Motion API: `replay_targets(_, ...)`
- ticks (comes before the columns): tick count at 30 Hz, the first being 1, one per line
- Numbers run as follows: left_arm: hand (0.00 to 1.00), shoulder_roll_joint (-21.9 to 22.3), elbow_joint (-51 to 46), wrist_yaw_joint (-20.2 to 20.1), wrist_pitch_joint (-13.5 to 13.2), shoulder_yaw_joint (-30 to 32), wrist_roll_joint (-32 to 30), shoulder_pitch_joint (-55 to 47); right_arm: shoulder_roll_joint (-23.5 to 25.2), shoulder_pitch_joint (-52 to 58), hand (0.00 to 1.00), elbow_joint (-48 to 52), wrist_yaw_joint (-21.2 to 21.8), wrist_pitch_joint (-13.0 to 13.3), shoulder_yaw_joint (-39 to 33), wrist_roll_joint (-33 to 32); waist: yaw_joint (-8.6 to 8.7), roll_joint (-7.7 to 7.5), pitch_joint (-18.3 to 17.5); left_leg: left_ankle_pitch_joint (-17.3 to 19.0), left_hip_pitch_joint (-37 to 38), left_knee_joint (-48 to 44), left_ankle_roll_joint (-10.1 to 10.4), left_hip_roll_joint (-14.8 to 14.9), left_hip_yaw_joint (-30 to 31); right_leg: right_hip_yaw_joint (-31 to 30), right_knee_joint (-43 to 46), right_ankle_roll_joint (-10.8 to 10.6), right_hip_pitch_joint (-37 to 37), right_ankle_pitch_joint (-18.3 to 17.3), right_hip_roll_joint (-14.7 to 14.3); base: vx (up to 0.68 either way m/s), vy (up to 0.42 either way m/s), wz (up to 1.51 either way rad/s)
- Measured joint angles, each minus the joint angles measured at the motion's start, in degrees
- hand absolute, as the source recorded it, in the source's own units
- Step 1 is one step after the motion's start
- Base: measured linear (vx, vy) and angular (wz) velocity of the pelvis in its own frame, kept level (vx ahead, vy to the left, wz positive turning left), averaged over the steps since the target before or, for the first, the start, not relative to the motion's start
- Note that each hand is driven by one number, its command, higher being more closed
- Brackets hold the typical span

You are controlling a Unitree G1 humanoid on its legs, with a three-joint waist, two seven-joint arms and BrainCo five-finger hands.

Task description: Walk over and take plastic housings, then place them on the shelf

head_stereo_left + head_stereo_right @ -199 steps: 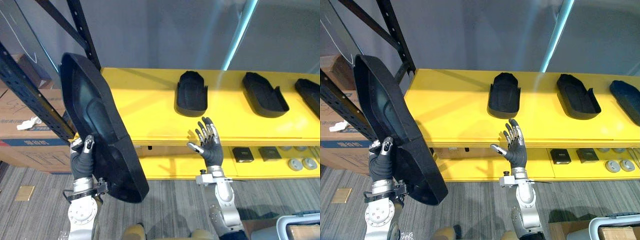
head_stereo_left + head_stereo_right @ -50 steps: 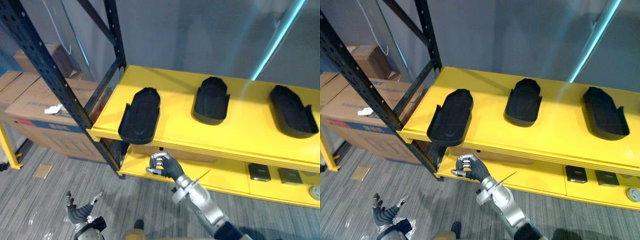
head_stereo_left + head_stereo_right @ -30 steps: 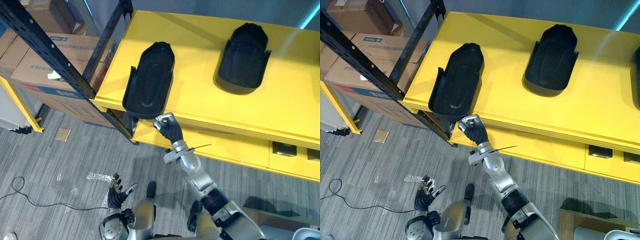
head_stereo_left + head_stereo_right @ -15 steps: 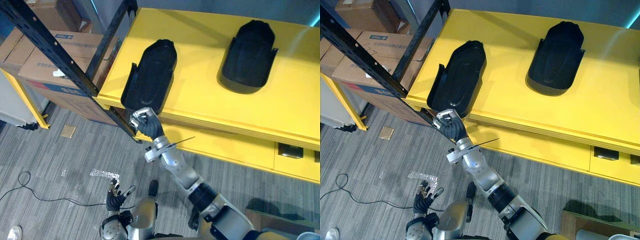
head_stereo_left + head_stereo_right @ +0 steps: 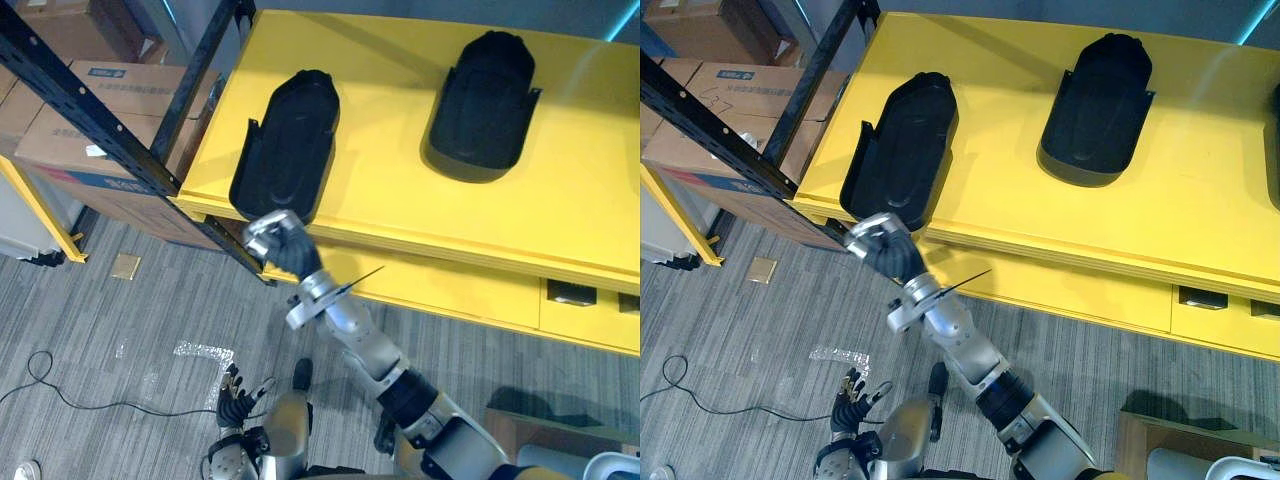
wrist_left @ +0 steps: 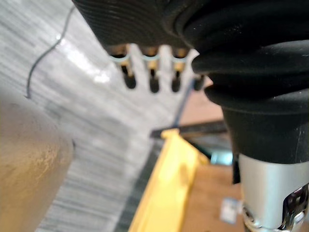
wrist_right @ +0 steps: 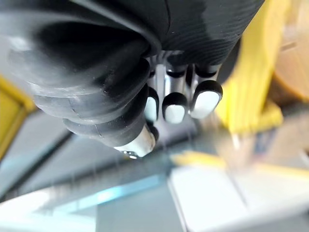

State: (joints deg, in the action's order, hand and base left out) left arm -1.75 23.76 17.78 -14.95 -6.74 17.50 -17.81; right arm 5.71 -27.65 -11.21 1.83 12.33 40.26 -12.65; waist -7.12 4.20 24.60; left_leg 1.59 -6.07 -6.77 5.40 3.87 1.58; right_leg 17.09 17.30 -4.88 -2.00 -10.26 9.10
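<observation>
We see the right hand [image 5: 275, 241], fingers curled empty, with a plastic housing [image 5: 288, 145] just beyond it on the shelf [image 5: 390, 205]; the left hand [image 5: 237, 386] hangs slack-fingered.

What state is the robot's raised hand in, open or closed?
Shut: the right hand has its fingers curled into a fist by the yellow shelf front edge, holding nothing.

Right robot hand [image 5: 880, 252] by housing [image 5: 898, 150] on yellow shelf [image 5: 1000, 195]
</observation>
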Motion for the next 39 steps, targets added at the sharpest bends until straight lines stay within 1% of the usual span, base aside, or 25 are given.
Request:
replay_targets(1, 0.0, -0.1, 0.0, 0.0, -0.1, 0.1, 0.0, 0.0, 0.0, 0.0, 1.0, 0.1, 1.8, -0.1, 1.8, 0.0, -0.07, 0.0, 0.0, 0.0, 0.0, 0.0, 0.0, 0.0, 0.0, 0.0, 0.0, 0.0, 0.0, 0.0, 0.0, 0.03, -0.002, 0.03)
replay_targets(2, 0.0, -0.1, 0.0, 0.0, -0.1, 0.2, 0.0, 0.0, 0.0, 0.0, 1.0, 0.1, 2.7, -0.2, 2.8, 0.1, -0.11, 0.0, 0.0, 0.0, 0.0, 0.0, 0.0, 0.0, 0.0, 0.0, 0.0, 0.0, 0.0, 0.0, 0.0, 0.03, -0.007, 0.04)
replay_targets(4, 0.0, -0.1, 0.2, 0.0, -0.7, 0.2, 0.0, 0.0, 0.0, 0.0, 1.0, 0.9, 6.7, -0.8, 4.7, 0.1, -0.22, 0.0, 0.0, 0.0, -0.1, 0.0, 0.0, 0.0, 0.2, 0.1, 0.0, 0.0, 0.1, 0.0, 0.0, 0.02, -0.012, 0.04)
replay_targets(5, 0.0, -0.1, 0.3, 0.0, -0.9, 0.2, 0.0, 0.0, 0.0, 0.0, 1.0, 1.2, 7.6, -1.1, 5.0, 0.1, -0.22, 0.0, 0.0, 0.0, -0.1, 0.0, 0.0, 0.0, 0.2, 0.1, 0.0, 0.0, 0.1, 0.0, 0.0, 0.0, 0.0, 0.0)
replay_targets(8, 0.0, -0.1, 0.9, 0.0, -1.3, 0.2, 0.0, 0.2, 0.0, 0.0, 1.0, 1.9, 13.2, -1.9, 6.2, -0.1, -0.21, 0.01, 0.0, 0.0, -0.1, 0.0, 0.0, 0.0, 0.3, 0.2, 0.0, 0.0, 0.1, -0.1, -0.1, 0.0, 0.0, 0.0)
replay_targets(9, 0.0, -0.1, 1.7, 0.0, -1.3, 0.2, 0.0, 0.7, 0.0, 0.0, 1.0, 1.9, 14.8, -2.7, 7.2, 0.0, -0.2, 0.01, 0.0, 0.0, -0.1, 0.0, 0.0, 0.0, 0.4, 0.2, 0.0, 0.0, 0.1, -0.1, -0.1, 0.0, 0.0, 0.0)
replay_targets(10, 0.0, -0.1, 2.1, 0.0, -1.3, 0.2, 0.0, 0.9, 0.0, 0.0, 1.0, 1.9, 15.3, -3.1, 7.8, 0.0, -0.2, 0.01, 0.0, 0.0, -0.2, 0.0, 0.1, 0.0, 0.5, 0.3, 0.0, 0.1, 0.1, -0.1, -0.1, -0.01, -0.007, 0.06)
replay_targets(11, 0.0, -0.1, 2.2, 0.0, -1.3, 0.2, 0.0, 1.2, 0.0, 0.1, 1.0, 1.9, 15.9, -4.1, 9.6, 0.5, -0.2, 0.0, 0.0, 0.0, -0.3, 0.0, 0.1, -0.1, 0.8, 0.4, 0.0, 0.1, 0.1, -0.1, -0.1, -0.01, -0.008, 0.07)
replay_targets(13, 0.0, -0.1, 2.2, 0.0, -1.3, 0.2, 0.0, 1.5, 0.0, 0.1, 1.0, 1.9, 15.5, -4.8, 11.6, 2.3, -0.21, 0.0, 0.0, 0.0, -0.6, 0.0, 0.1, -0.1, 1.0, 0.7, 0.1, 0.1, 0.1, -0.2, -0.1, -0.01, -0.009, 0.08)
replay_targets(14, 0.0, -0.2, 2.2, 0.0, -1.3, 0.2, 0.0, 1.7, 0.0, 0.1, 1.0, 1.9, 15.2, -5.0, 11.7, 2.7, -0.21, 0.01, 0.0, 0.0, -0.8, -0.2, 0.1, -0.1, 1.1, 0.9, 0.1, 0.1, 0.1, -0.2, -0.1, -0.01, -0.008, 0.09)
replay_targets(17, 0.0, -0.3, 2.1, 0.0, -1.2, 0.1, 0.0, 2.5, 0.0, -0.1, 1.0, 0.9, 12.1, -5.4, 11.6, 5.4, -0.31, 0.02, 1.2, 0.0, -1.1, -0.8, 0.1, -0.1, 1.4, 1.3, 0.6, 0.2, 0.0, -0.4, 0.0, -0.02, -0.007, 0.05)
replay_targets(18, 0.0, -0.3, 2.1, 0.0, -1.0, -0.3, 0.0, 2.7, 0.0, -0.3, 1.0, -0.7, 11.1, -5.4, 10.3, 5.8, -0.32, 0.13, 1.9, 0.0, -1.1, -0.8, 0.1, -0.1, 1.5, 1.4, 0.8, 0.2, 0.0, -0.5, 0.1, -0.05, -0.007, 0.05)
replay_targets(20, 0.0, -0.3, 2.1, 0.1, -0.3, -0.7, 0.0, 2.8, 0.0, -0.4, 1.0, -4.3, 9.1, -5.5, 7.6, 7.0, -0.41, 0.19, 2.3, 0.0, -1.5, -1.0, 0.0, -0.3, 1.8, 1.7, 1.2, 0.2, -0.3, -0.7, 0.2, -0.03, -0.005, 0.09)
replay_targets(22, 0.0, -0.7, 2.0, 0.1, 0.7, -0.8, 0.0, 2.9, -0.5, -1.4, 1.0, -8.8, 5.8, -5.5, 4.2, 9.1, -0.48, 0.3, 2.4, 0.1, -3.0, -1.8, 0.0, -0.4, 2.3, 2.0, 1.8, 0.1, -1.4, -0.9, 0.4, -0.01, -0.003, 0.11)
replay_targets(23, 0.0, -0.7, 2.0, 0.1, 0.8, -0.8, 0.0, 2.9, -0.6, -1.9, 1.0, -9.8, 4.9, -5.5, 3.5, 9.4, -0.62, 0.36, 2.5, 0.0, -3.3, -1.8, 0.0, -0.4, 2.4, 2.0, 2.0, 0.2, -1.7, -0.9, 0.4, 0.0, 0.004, 0.07)
replay_targets(25, 0.0, -0.9, 2.0, 0.1, 1.1, -1.1, 0.1, 3.0, -0.9, -3.4, 1.0, -12.9, 1.1, -5.4, 1.8, 12.0, -0.89, 0.68, 2.6, 0.0, -4.1, -2.5, 0.0, -0.7, 2.6, 2.3, 2.5, 0.2, -2.1, -1.0, 0.7, 0.01, 0.009, 0.08)
replay_targets(26, 0.0, -1.1, 2.1, 0.1, 1.2, -1.3, 0.1, 3.2, -0.9, -3.5, 1.0, -13.2, 0.4, -5.4, 1.3, 12.9, -1.07, 0.69, 2.6, 0.0, -4.1, -2.7, 0.0, -0.7, 2.5, 2.4, 2.6, 0.2, -2.1, -1.0, 0.8, 0.01, 0.007, 0.07)
replay_targets(27, 0.0, -1.5, 2.1, 0.0, 1.3, -1.7, 0.1, 3.5, -1.0, -4.0, 1.0, -13.9, -1.4, -5.3, 0.5, 14.0, -1.59, 0.69, 2.6, 0.0, -4.2, -2.8, 0.0, -0.8, 2.6, 2.5, 2.9, 0.2, -2.1, -1.2, 0.9, 0.01, 0.0, 0.09)
replay_targets(28, 0.0, -2.0, 2.1, 0.0, 1.3, -2.3, 0.2, 3.7, -1.1, -5.1, 1.0, -14.6, -3.0, -5.3, -0.3, 14.7, -1.74, 0.69, 2.6, 0.0, -4.4, -2.9, 0.0, -1.0, 2.7, 2.8, 3.3, 0.1, -2.2, -1.7, 1.2, 0.01, -0.005, 0.12)
replay_targets(33, 0.0, -2.3, 2.0, 0.0, 1.6, -3.0, 0.7, 4.1, -1.9, -8.8, 1.0, -15.6, -8.7, -5.3, -4.8, 16.3, -2.16, 0.83, 2.7, 0.0, -6.1, -3.9, 0.0, -1.1, 2.8, 3.0, 4.8, 0.3, -4.0, -2.0, 1.5, -0.01, -0.004, 0.05)
replay_targets(37, 0.0, -2.3, 1.8, 0.0, 2.1, -3.3, 1.0, 4.4, -3.6, -11.7, 1.0, -16.9, -10.8, -5.4, -7.1, 18.0, -2.76, 0.97, 2.7, 0.0, -6.2, -4.4, 0.0, -1.2, 2.8, 3.0, 5.2, 0.4, -4.0, -2.1, 1.7, 0.0, 0.0, 0.0)
replay_targets(39, 0.0, -2.3, 1.5, 0.0, 2.8, -3.6, 2.2, 4.5, -4.4, -13.4, 1.0, -16.9, -11.4, -5.4, -8.8, 18.0, -3.14, 1.46, 3.0, 0.1, -6.5, -4.9, 0.0, -1.2, 3.0, 3.2, 5.3, 0.4, -4.0, -2.1, 1.6, -0.04, 0.007, 0.05)
